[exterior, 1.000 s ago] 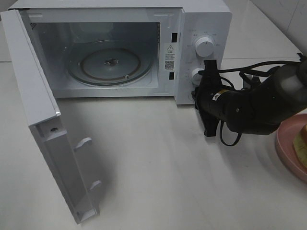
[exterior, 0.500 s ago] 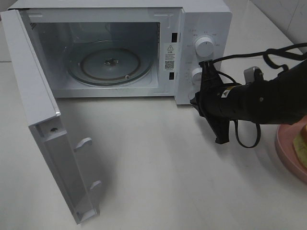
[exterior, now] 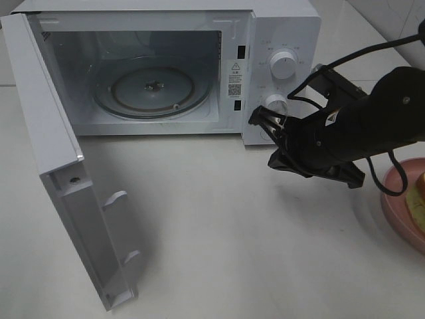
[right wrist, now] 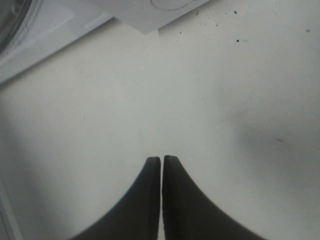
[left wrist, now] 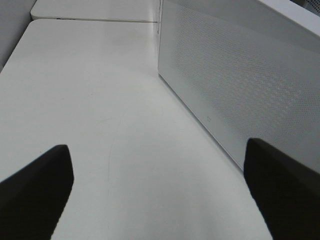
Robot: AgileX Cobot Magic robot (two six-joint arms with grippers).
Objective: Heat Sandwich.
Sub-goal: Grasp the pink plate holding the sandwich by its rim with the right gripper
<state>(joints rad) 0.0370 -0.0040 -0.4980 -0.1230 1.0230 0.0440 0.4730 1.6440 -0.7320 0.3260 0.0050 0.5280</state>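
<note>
The white microwave point(exterior: 279, 40) stands at the back with its door point(exterior: 53, 166) swung wide open to the left; the glass turntable point(exterior: 153, 90) inside is bare. The sandwich point(exterior: 418, 199), tan with a pale yellow layer, lies on the pink plate point(exterior: 397, 203) at the right edge, partly cut off. My right gripper point(exterior: 257, 119) is shut and empty, in front of the microwave's lower knob point(exterior: 274, 102), left of the plate. In the right wrist view its fingers point(right wrist: 150, 200) meet above bare table. My left gripper point(left wrist: 160, 200) is open and empty beside the mesh-patterned door point(left wrist: 240, 90).
The white table point(exterior: 219, 226) runs from the microwave to the front edge. The open door juts forward on the left. Black cables point(exterior: 358, 56) loop above the right arm. The upper knob point(exterior: 284, 65) sits on the control panel.
The right arm has swung and rolled: its gripper, hanging downward before, now points left toward the microwave's front. The microwave, door and plate have not moved.
</note>
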